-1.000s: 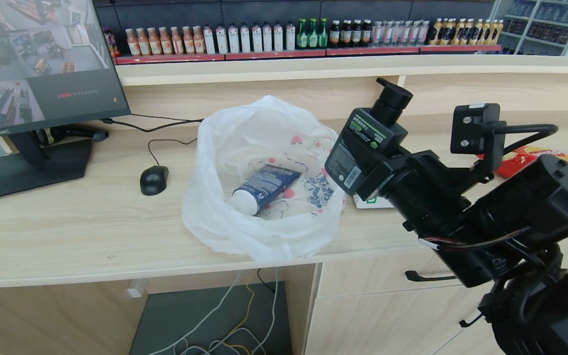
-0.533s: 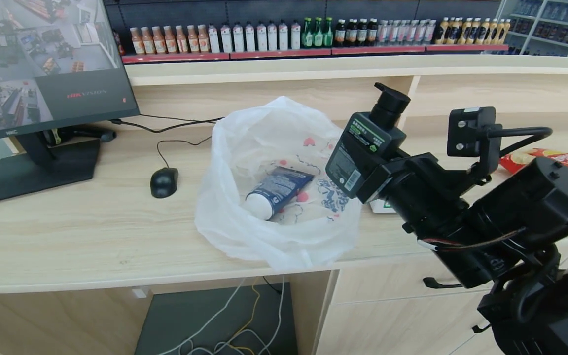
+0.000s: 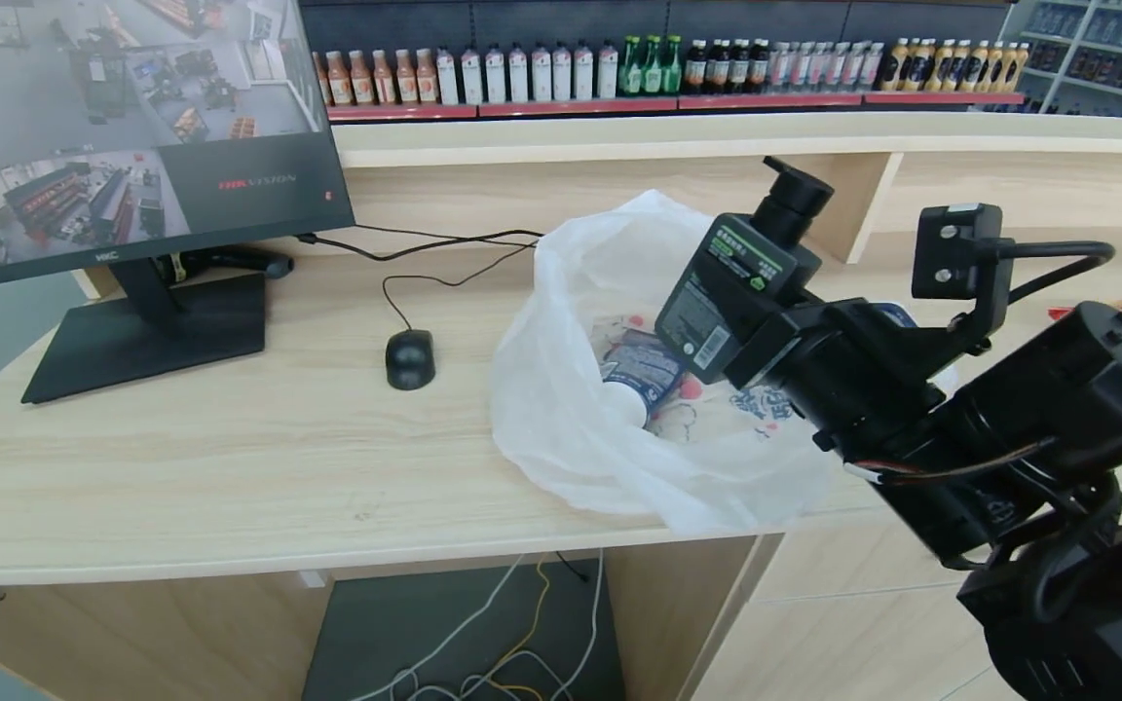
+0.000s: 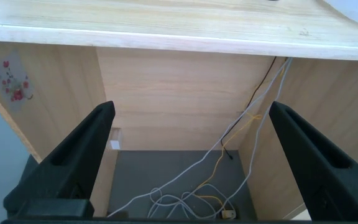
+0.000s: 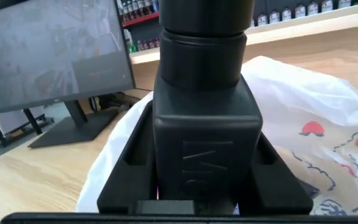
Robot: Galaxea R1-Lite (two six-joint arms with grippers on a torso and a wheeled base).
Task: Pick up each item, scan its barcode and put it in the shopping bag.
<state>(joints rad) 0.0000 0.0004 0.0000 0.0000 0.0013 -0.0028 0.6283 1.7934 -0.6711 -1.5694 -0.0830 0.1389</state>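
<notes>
The camera has turned. The right gripper [image 3: 764,336] pinches the black bottle [image 3: 731,287], which is now above the open bag [image 3: 561,428] near the counter's [image 3: 230,467] front edge; before, it was beside the bag. The left gripper [image 4: 188,115] is spread wide below the counter.

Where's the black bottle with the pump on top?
In the head view the black pump bottle is right of centre, clamped in the right gripper, over the open white shopping bag on the wooden counter.
</notes>
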